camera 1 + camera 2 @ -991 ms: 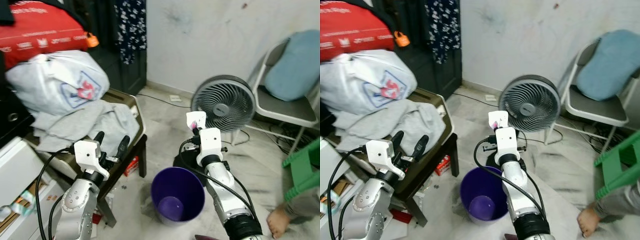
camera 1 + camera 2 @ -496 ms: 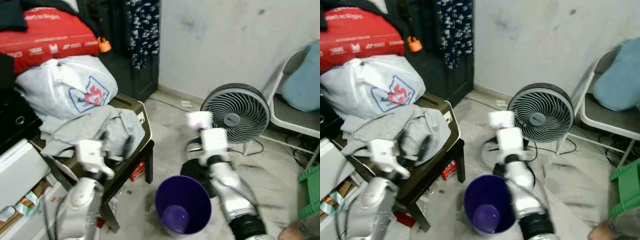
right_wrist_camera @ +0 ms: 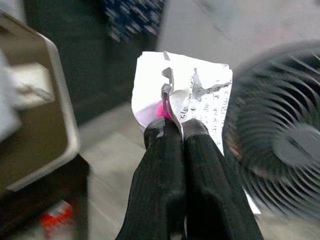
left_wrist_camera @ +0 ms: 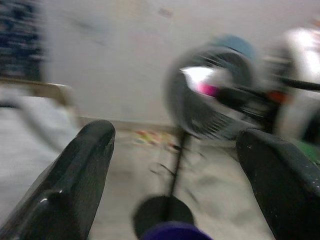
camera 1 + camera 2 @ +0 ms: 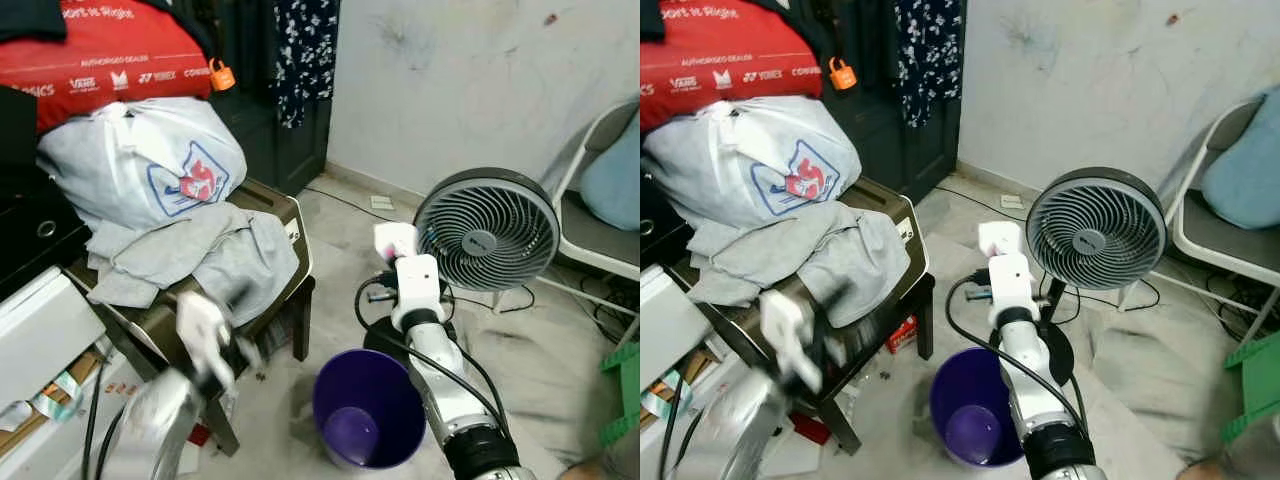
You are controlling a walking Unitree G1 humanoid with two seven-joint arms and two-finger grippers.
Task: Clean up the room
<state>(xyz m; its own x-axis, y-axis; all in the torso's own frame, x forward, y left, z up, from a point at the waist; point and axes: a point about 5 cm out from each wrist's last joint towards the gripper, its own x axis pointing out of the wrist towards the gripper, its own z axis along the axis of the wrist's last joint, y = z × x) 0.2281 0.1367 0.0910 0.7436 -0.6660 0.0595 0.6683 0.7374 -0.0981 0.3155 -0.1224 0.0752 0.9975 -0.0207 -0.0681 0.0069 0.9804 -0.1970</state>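
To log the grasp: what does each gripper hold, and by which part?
The right gripper pinches a crumpled paper at its lower edge. The left gripper is open and holds nothing.

Even, soft indoor light, no glare. Head views sharp at centre; left arm (image 5: 170, 400) smeared by motion blur. Left wrist view heavily blurred. Right wrist view: paper (image 3: 182, 105) crisp, fan (image 3: 280, 150) bkgd soft.
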